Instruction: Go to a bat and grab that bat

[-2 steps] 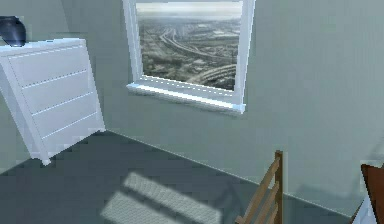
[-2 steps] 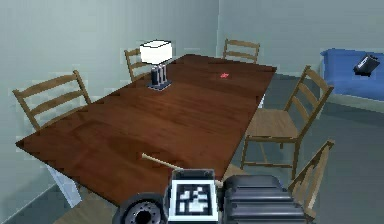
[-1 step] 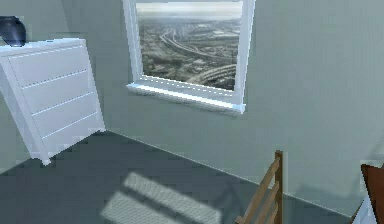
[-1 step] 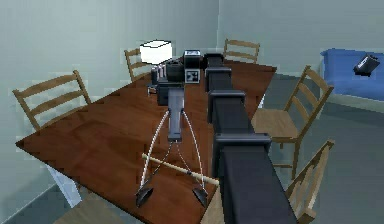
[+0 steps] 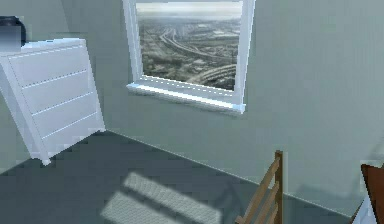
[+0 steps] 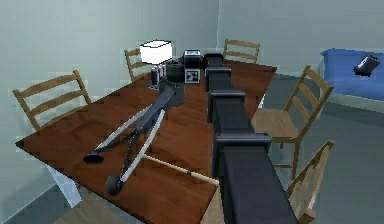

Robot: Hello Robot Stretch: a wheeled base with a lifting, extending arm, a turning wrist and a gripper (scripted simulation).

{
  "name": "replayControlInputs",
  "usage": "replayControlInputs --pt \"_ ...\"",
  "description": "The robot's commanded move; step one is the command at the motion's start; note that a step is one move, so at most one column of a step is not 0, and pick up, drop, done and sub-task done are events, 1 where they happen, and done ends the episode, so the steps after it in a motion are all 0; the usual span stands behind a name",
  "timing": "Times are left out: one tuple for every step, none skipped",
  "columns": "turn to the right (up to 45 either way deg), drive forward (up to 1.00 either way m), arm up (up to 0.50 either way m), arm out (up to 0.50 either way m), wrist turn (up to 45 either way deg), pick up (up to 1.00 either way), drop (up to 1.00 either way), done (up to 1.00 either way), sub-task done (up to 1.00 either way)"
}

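Nearest over the bench [image 6: 70, 135], two long dark gripper fingers, side by side and slanting up to the end effector [image 6: 160, 88]. Cannot tell whether anything held there. Beyond, a white box [image 6: 155, 50] and chairs [image 6: 240, 48] at the bench's far end.

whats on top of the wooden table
A white box at the far end and a pale wooden stick, perhaps the bat, near the close edge of the table. The arm and fingers cover the tabletop beneath them.
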Motion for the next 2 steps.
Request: replayControlInputs --pt "0.0 0.00 0.00 0.00 45.0 0.00 0.00 0.00 0.00" --pt "0.0 0.00 0.00 0.00 45.0 0.00 0.00 0.00 0.00"
